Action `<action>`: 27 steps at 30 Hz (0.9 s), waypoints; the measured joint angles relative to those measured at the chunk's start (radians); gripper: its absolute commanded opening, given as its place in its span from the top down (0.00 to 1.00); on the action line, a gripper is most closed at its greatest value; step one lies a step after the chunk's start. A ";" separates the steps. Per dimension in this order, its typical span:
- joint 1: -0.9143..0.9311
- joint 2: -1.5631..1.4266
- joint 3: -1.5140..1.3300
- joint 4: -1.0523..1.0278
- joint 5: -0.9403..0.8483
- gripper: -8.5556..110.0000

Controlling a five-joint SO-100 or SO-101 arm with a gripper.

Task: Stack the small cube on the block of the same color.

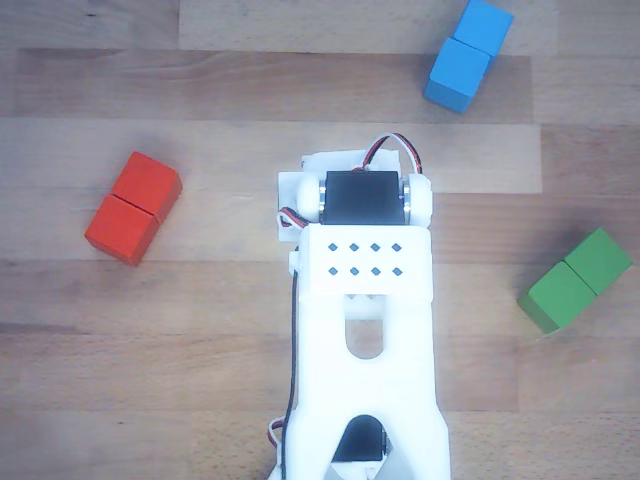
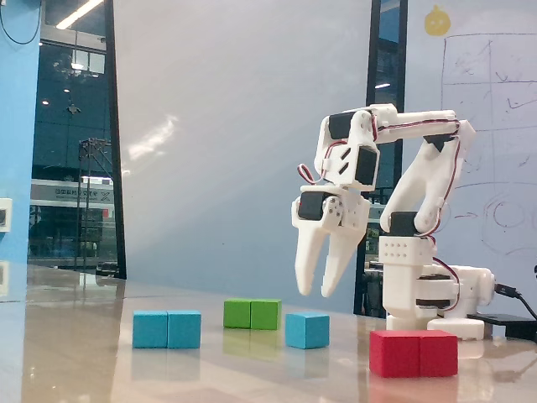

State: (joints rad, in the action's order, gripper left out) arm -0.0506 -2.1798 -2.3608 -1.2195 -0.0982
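In the fixed view the small cube [image 2: 306,330], plain light blue, sits on the table between the green and red blocks. The block of the same color [image 2: 167,329] is oblong, two cubes long, and lies well to the cube's left. My white gripper [image 2: 315,293] hangs just above the small cube with its fingers pointing down; it is open and holds nothing. In the other view the blue block [image 1: 468,53] lies at the top right. The white arm [image 1: 365,300] fills the middle there and hides the small cube and the fingers.
A green oblong block [image 2: 252,314] [image 1: 575,280] lies behind the cube. A red oblong block [image 2: 414,353] [image 1: 133,207] sits in front of the arm's base [image 2: 419,302]. Cables run off to the right of the base.
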 measured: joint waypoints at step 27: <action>0.005 0.169 -0.063 0.114 0.000 0.73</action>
State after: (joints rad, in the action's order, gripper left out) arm -0.0460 -2.0110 -2.4237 -1.1060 -0.0982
